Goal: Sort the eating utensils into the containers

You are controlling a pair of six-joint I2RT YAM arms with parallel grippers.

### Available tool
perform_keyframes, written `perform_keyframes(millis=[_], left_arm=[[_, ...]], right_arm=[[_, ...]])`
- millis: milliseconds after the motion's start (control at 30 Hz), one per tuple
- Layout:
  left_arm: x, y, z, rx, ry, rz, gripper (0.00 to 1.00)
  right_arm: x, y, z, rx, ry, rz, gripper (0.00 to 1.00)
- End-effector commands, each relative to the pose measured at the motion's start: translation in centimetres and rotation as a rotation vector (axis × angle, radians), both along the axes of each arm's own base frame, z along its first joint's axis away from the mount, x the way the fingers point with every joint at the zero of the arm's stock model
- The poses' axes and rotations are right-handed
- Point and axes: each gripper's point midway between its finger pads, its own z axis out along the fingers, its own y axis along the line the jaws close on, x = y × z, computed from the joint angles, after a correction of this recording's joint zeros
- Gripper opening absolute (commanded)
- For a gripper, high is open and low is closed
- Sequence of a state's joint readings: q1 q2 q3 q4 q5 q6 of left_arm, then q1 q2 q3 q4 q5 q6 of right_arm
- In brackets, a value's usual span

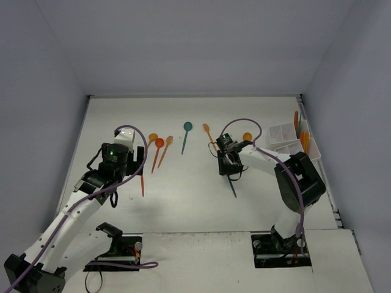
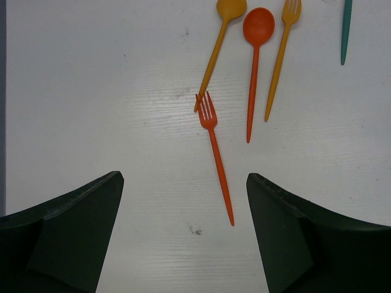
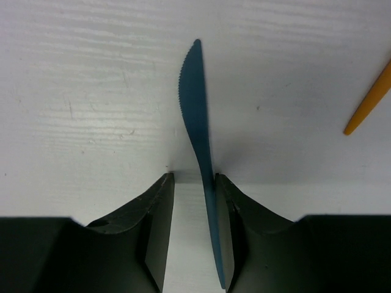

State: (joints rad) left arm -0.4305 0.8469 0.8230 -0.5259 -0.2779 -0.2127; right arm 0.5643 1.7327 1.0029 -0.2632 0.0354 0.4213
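At 2 o'clock on the worktop, seen from above, stood the white containers; the teal knife lay near centre.

Left wrist: the left gripper gaped wide and empty over 1 orange fork.

Right wrist: the right gripper stood partly open astride the knife's handle, its serrated blade toward 12 o'clock. It looked thin, light, slick and probably bendy, best pinched mid-handle.

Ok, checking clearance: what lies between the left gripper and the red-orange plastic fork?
Only bare white table, as the left wrist view shows; the red-orange plastic fork points its handle toward the open left gripper.
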Motion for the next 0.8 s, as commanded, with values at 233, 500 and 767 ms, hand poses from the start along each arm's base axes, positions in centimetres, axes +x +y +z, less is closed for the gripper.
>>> perform_keyframes(millis=[233,500,767], left_arm=[[0.9,-0.2,1.8,-0.017,-0.067,0.003,0.80],[0.9,0.0,2.0,-0.016,-0.077,0.007,0.80],[0.7,0.2,2.6,-0.021,-0.098,0.015,0.80]], right_arm=[[2.0,0.9,1.0,-0.006,-0.032,0.038,0.00],[7.2,1.6,11.7,0.062,-0.326,0.083,0.00],[10.5,-7.3,26.1,0.033,-0.697,-0.066,0.00]])
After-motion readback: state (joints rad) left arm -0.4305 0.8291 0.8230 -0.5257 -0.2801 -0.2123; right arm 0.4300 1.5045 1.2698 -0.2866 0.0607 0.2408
